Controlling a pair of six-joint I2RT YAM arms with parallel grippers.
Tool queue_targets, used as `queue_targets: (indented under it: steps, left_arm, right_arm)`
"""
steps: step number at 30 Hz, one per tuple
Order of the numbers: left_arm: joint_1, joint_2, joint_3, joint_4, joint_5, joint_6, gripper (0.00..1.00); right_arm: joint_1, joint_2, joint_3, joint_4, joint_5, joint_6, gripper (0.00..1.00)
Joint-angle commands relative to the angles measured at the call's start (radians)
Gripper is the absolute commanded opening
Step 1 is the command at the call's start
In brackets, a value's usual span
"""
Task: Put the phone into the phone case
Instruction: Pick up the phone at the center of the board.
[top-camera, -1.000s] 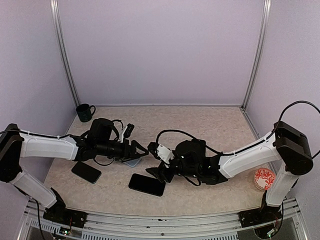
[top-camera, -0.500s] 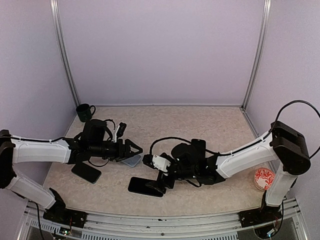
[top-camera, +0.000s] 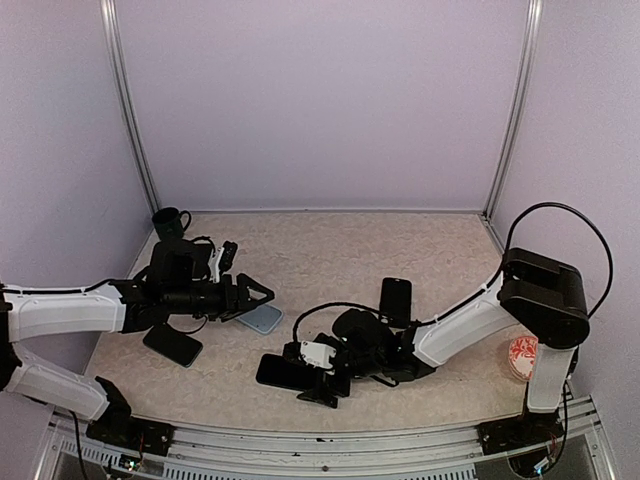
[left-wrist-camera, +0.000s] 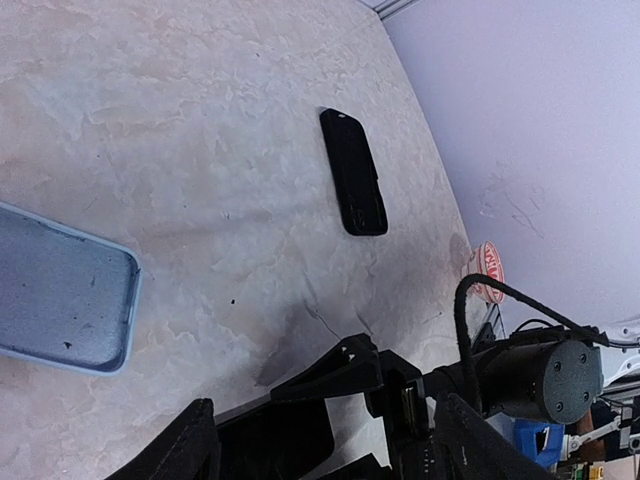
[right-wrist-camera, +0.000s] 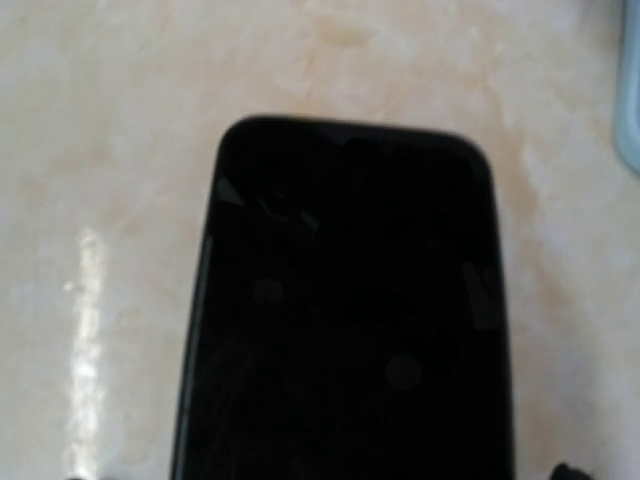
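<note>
The black phone (top-camera: 284, 371) lies flat near the table's front edge and fills the right wrist view (right-wrist-camera: 350, 320). My right gripper (top-camera: 312, 378) is low over the phone's right end, fingers spread wide on either side of it, open. The light blue phone case (top-camera: 263, 319) lies flat, hollow side up, just behind the phone; it also shows in the left wrist view (left-wrist-camera: 60, 300). My left gripper (top-camera: 256, 297) hovers at the case's back left edge, open, with nothing between its fingers (left-wrist-camera: 190, 445).
A second black slab (top-camera: 396, 299) lies behind the right arm, seen too in the left wrist view (left-wrist-camera: 353, 185). Another black slab (top-camera: 172, 344) lies under the left arm. A dark green mug (top-camera: 170, 224) stands at the back left. A red-and-white round thing (top-camera: 527, 356) sits by the right base.
My right gripper has dropped forward to the black phone's end and spread wide. The left arm has drawn back to the left, and more of the blue case is uncovered.
</note>
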Motion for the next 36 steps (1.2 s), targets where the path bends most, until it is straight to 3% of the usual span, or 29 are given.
queue_targets:
  steps: [1,18,29,36]
  left_arm:
    - [0.004,-0.018,-0.006,0.003,-0.008,-0.006,0.72]
    - [0.005,-0.01,0.006,0.004,-0.015,-0.013,0.72]
    - [0.006,-0.01,0.012,-0.002,-0.026,-0.009,0.72]
    - [0.007,-0.004,-0.02,-0.027,-0.058,-0.004,0.72]
  right_arm:
    - [-0.021,0.018,-0.045,0.089,-0.037,0.01,0.99]
    - [-0.047,0.089,-0.089,0.161,-0.079,0.081,0.93]
    - [-0.055,0.112,-0.084,0.148,-0.044,0.085,0.8]
    - [-0.055,0.089,-0.104,0.193,0.011,0.073,0.62]
